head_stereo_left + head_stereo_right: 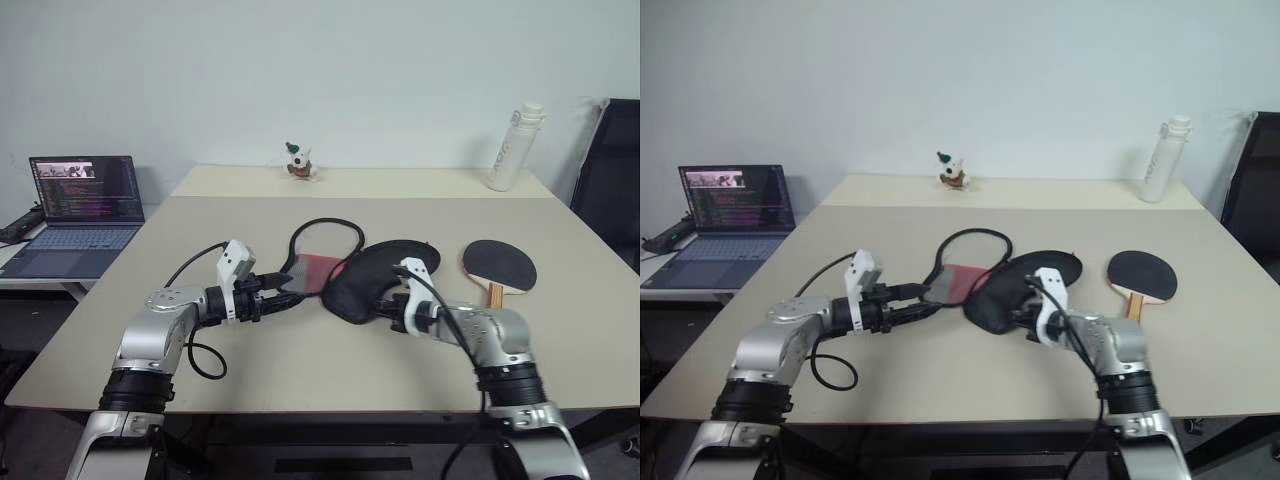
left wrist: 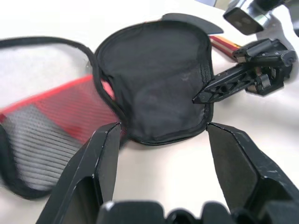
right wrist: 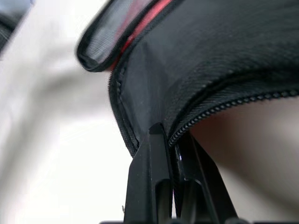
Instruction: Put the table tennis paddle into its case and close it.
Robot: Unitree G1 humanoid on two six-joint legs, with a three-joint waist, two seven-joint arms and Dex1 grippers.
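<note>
Two pincers work the case [image 1: 365, 275] mid-table: right pincer [image 3: 169, 140] is clenched on its zip edge, left pincer [image 2: 161, 135] gapes near its red end, so lift gently toward the paddle [image 1: 499, 266] lying right.

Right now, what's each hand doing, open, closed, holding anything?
Left hand: open, holding nothing, near the case.
Right hand: closed on the case's zip edge.
</note>
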